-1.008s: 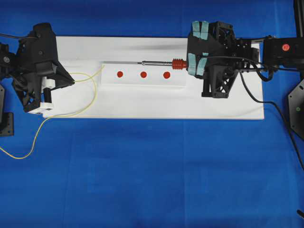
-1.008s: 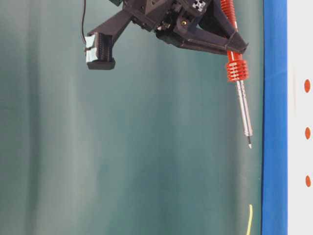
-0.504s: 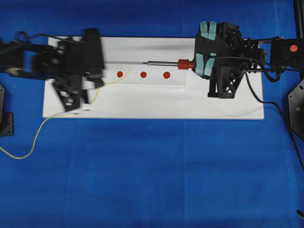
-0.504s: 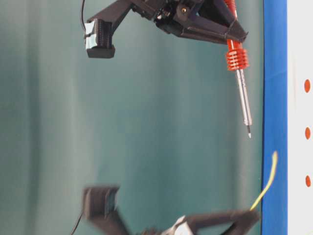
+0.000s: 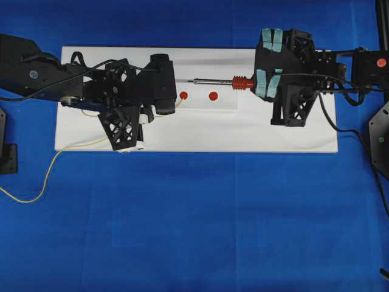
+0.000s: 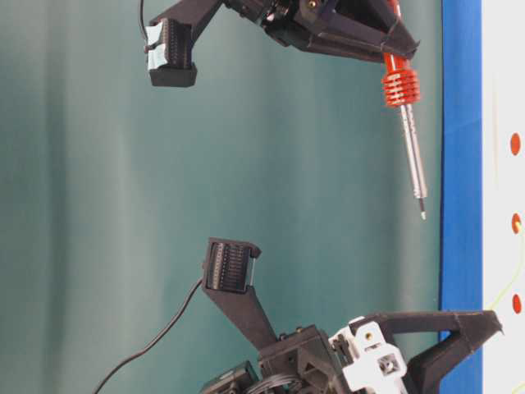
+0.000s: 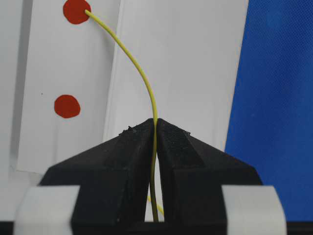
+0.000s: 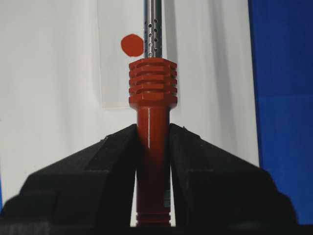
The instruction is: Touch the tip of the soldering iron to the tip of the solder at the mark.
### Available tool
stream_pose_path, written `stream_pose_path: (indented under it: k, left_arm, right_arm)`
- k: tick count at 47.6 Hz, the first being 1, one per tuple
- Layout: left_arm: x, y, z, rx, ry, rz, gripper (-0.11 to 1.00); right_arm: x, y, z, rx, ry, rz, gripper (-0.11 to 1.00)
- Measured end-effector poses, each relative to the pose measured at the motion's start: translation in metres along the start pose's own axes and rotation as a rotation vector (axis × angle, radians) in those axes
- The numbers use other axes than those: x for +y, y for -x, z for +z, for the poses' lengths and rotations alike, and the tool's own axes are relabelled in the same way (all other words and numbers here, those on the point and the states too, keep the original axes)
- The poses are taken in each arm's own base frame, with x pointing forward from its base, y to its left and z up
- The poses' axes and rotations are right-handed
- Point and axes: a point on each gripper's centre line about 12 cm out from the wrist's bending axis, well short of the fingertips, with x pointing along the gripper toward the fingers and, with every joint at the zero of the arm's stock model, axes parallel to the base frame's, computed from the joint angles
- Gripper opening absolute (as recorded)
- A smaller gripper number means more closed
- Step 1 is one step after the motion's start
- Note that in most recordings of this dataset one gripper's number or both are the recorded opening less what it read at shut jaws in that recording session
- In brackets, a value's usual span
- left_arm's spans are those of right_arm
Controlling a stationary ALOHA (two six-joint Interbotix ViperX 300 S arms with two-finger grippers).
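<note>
Blue tabletop [image 5: 194, 231], white board [image 5: 200, 137]: left claw [image 7: 155, 128] pinches solder [image 7: 142, 73], tip at red mark [image 7: 76, 11]; right claw [image 8: 152, 132] clamps soldering iron [image 8: 152, 98], tip apart.

Both arms are matte black, kinda 3D-printed looking, with lattice-style cutouts in the wrist brackets. The right gripper [image 5: 260, 82] has teal tape patches on its fingers, and a black cable [image 5: 322, 115] loops off its side. There's a red dot [image 5: 381, 62] on the arm segment behind it. The left gripper [image 7: 155, 128] has wedge-shaped black fingers with white tape bands, plus a white block with screws near the wrist.
</note>
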Motion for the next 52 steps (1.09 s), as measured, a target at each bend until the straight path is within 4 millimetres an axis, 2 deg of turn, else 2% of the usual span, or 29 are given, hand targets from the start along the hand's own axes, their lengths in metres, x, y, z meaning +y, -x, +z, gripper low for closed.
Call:
stream_pose_path:
  k: [18, 52]
  left_arm:
    - [0.001, 0.0, 0.001, -0.002, 0.003, 0.002, 0.02]
    - [0.003, 0.0, 0.001, 0.0, 0.013, 0.004, 0.02]
  right_arm:
    - [0.003, -0.002, -0.004, 0.005, -0.006, 0.009, 0.06]
    - [0.012, -0.04, -0.02, 0.107, 0.012, 0.027, 0.06]
